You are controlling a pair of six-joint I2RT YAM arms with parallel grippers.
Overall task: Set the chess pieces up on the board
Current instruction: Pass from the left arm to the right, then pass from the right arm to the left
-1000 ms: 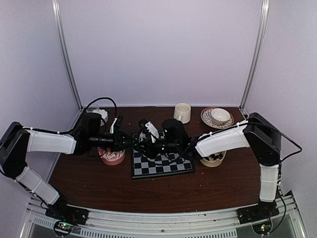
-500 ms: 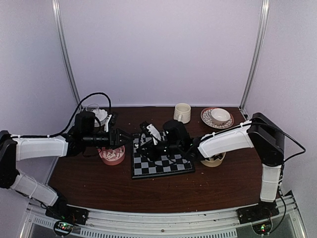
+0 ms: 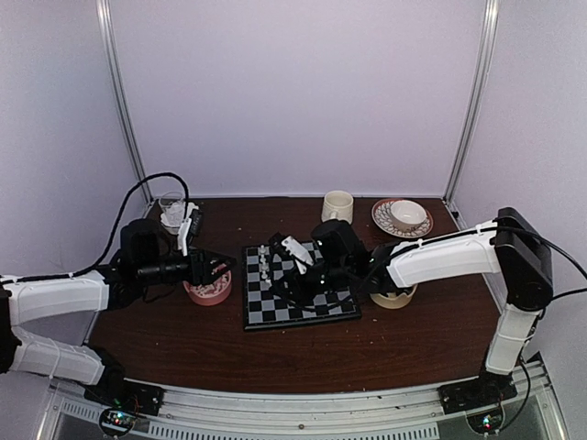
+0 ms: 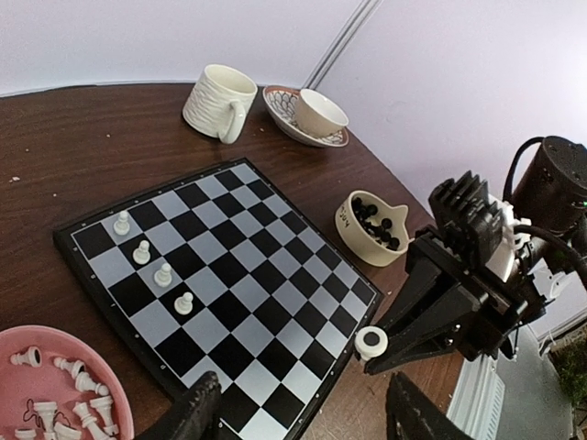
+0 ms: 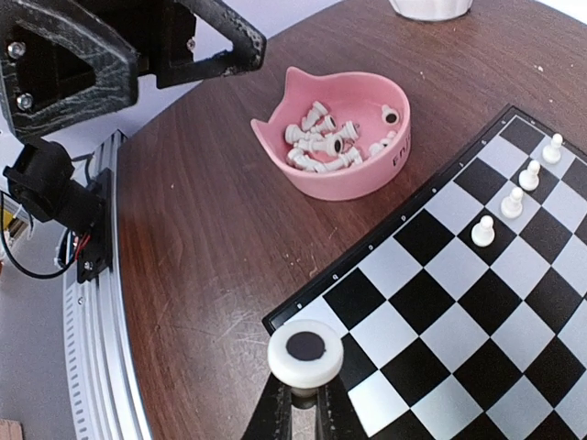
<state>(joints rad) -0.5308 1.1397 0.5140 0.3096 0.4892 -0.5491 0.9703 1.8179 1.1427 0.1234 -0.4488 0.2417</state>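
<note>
White piece (image 5: 305,353) pinched in right fingers (image 5: 261,423); 4 pawns (image 5: 482,231) on board (image 5: 431,302).

Left arm pulled back toward the desk's left edge. My left fingers (image 4: 193,417), pinched a second ago at the board's (image 3: 298,310) far-left corner, now stand apart over the pink bowl (image 3: 207,291). Right fingers (image 5: 264,417) tightened on a white piece (image 5: 305,353) and shifted slightly right. Four white pawns (image 3: 264,267), earlier hidden under the arms, now show.
</note>
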